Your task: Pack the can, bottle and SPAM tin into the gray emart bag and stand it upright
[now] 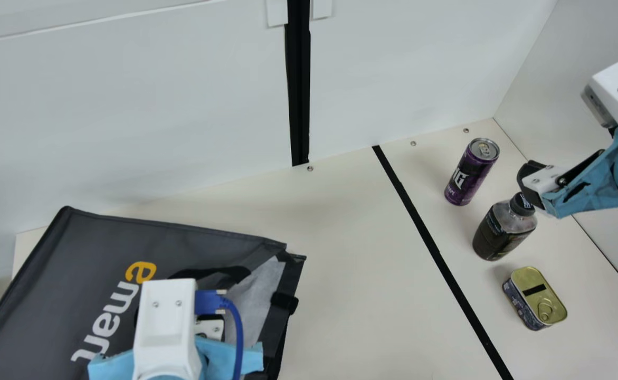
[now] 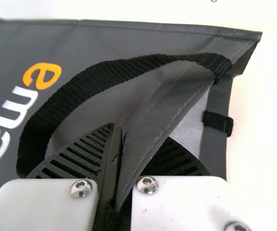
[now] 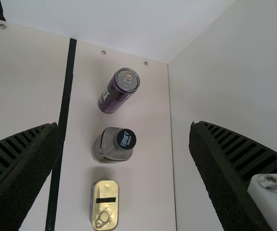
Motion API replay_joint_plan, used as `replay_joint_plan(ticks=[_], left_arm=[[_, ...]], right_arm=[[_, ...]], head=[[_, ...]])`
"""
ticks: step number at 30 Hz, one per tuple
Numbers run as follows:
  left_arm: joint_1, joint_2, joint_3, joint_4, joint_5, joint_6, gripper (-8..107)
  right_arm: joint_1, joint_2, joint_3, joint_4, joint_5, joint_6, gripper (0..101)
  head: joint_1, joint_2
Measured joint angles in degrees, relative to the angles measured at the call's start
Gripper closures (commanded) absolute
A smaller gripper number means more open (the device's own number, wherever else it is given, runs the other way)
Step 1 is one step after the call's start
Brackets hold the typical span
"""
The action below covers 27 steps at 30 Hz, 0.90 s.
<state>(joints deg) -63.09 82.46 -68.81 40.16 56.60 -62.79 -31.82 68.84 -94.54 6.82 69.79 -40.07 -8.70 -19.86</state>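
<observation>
Where the gray emart bag (image 1: 66, 274) lies on its side, its mouth faces the black strip (image 1: 420, 227) across a broad stretch of table (image 1: 340, 264). Left gripper (image 1: 211, 328): fingertips hidden in the main view; clamped on the mouth's edge. Beyond the strip: SPAM tin (image 1: 535, 301), flat, long axis roughly along the strip; bottle (image 1: 504, 229), upright; right gripper (image 1: 533, 184), fingers wide apart, raised near the bottle; can (image 1: 471, 171), upright, nearest the back wall (image 1: 393, 68).

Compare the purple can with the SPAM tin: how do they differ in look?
The can is tall and slim; the SPAM tin is low and flat. The can has a round silver top, the SPAM tin a gold lid with rounded corners. Both rest on the table, pull tab up.
</observation>
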Motion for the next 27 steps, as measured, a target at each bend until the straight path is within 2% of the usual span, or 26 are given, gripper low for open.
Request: replay_joint_plan(ticks=[16,27], left_arm=[[12.88,-4.14,2.88,-16.27,-11.17,12.53,107],[20.75,-4.45,2.68,-31.02,-14.37,25.90,107]], right_arm=[[0.00,0.00,0.00,0.00,0.00,0.00,6],[0.00,0.00,0.00,0.00,0.00,0.00,6]], head=[[0.00,-0.09],[0.00,0.00]])
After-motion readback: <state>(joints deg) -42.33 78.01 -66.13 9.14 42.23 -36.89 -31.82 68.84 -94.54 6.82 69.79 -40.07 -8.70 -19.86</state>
